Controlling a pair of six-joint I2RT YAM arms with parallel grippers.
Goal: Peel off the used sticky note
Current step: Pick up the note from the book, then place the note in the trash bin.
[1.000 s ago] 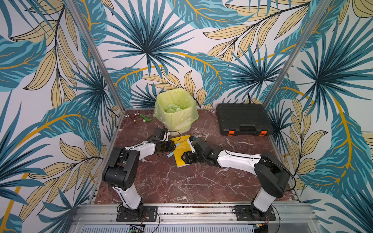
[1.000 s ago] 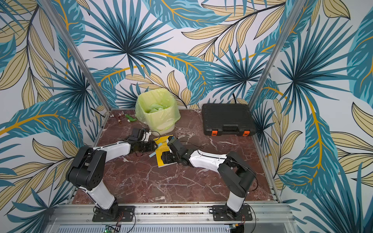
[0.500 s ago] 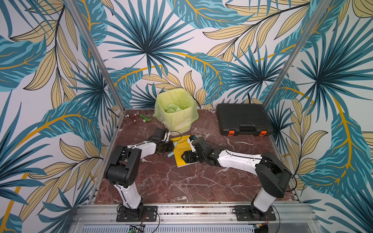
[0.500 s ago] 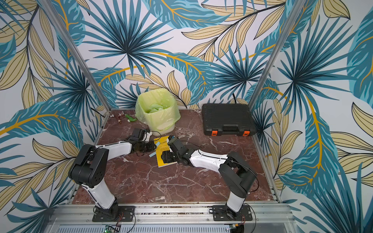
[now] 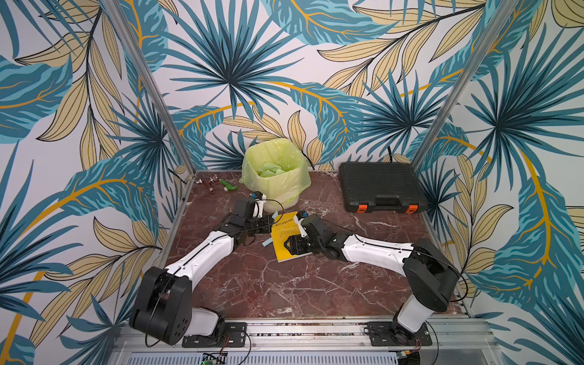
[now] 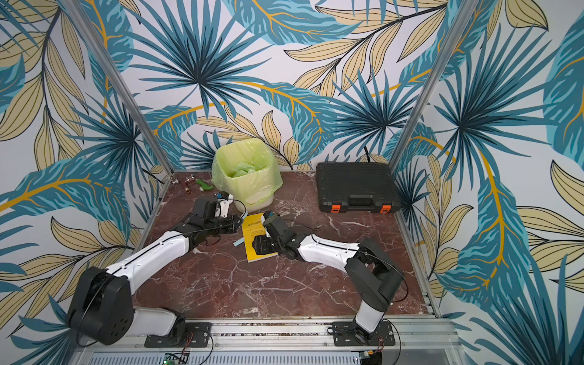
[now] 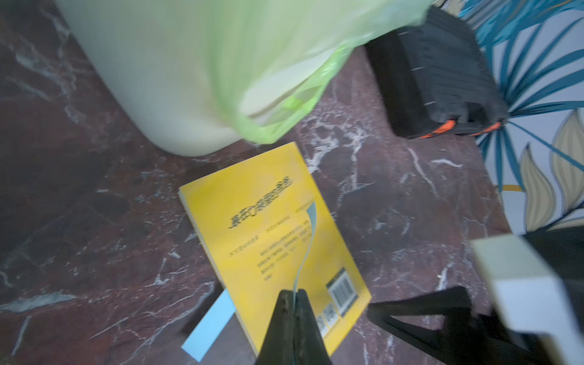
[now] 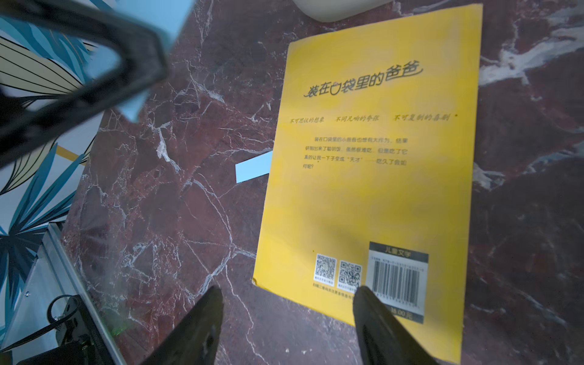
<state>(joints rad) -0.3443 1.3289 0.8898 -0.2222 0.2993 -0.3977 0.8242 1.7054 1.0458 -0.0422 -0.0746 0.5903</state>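
Observation:
A yellow book lies flat on the marble table, back cover up. My left gripper is shut on a thin pale blue sticky note, which curves edge-on above the cover. In the right wrist view this note shows behind the left fingers, off to the side of the book. A second blue sticky note pokes out from under the book's long edge. My right gripper is open at the barcode end, one finger over the cover.
A bin lined with a green bag stands just behind the book, with paper scraps inside. A black case with orange latches sits at the back right. Small fittings lie in the back left corner.
My left gripper, already shut on the pale blue sticky note, has lifted it up off the book. The right arm has barely moved.

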